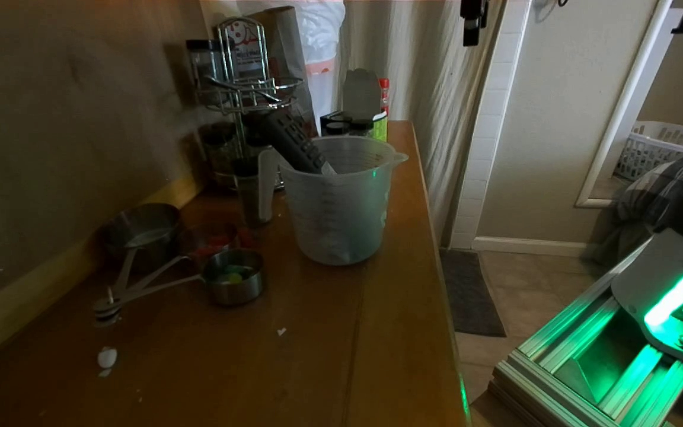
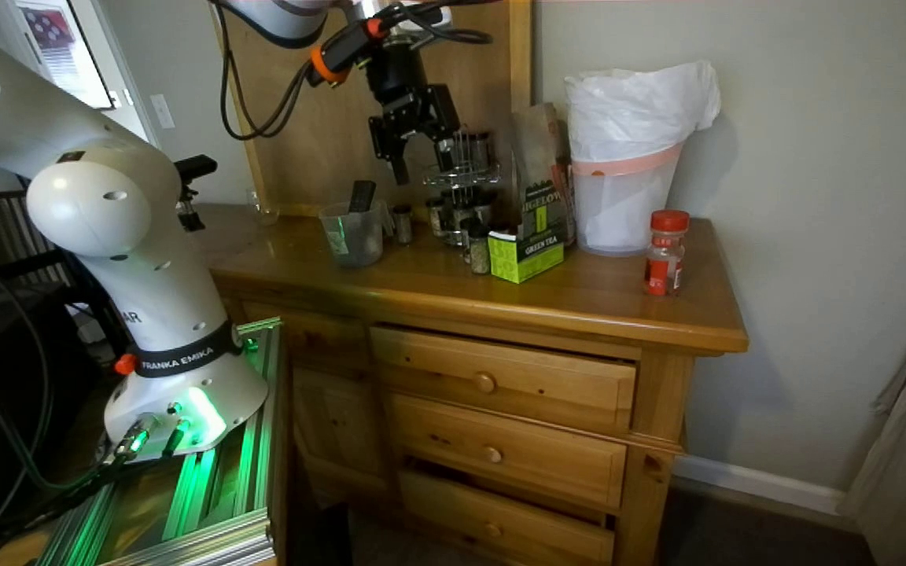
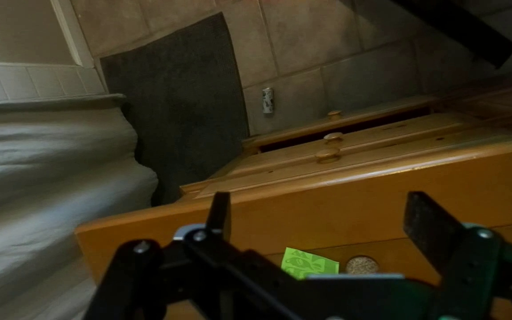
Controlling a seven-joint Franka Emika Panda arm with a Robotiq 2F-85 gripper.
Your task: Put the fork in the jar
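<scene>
The jar is a large translucent whitish pitcher [image 1: 341, 219] with a handle and spout. It stands upright on the wooden cabinet top and also shows in an exterior view [image 2: 357, 242]. A black slotted handle [image 1: 294, 145] leans out of its mouth, also seen in an exterior view [image 2: 361, 196]. Its lower end is inside the jar, so I cannot tell whether it is the fork. No other fork shows. My gripper [image 2: 423, 167] is open and empty, above the cabinet near the spice rack. In the wrist view its fingers [image 3: 318, 202] are wide apart; the jar is out of that view.
A wire spice rack [image 2: 461, 177] with small jars stands beside the jar. A green tea box [image 2: 528, 255], a white-lined bin [image 2: 626, 204] and a red-capped shaker [image 2: 665, 255] stand farther along. Metal measuring cups [image 1: 235, 281] lie near the wall. The cabinet's front edge [image 3: 371, 175] drops to the floor.
</scene>
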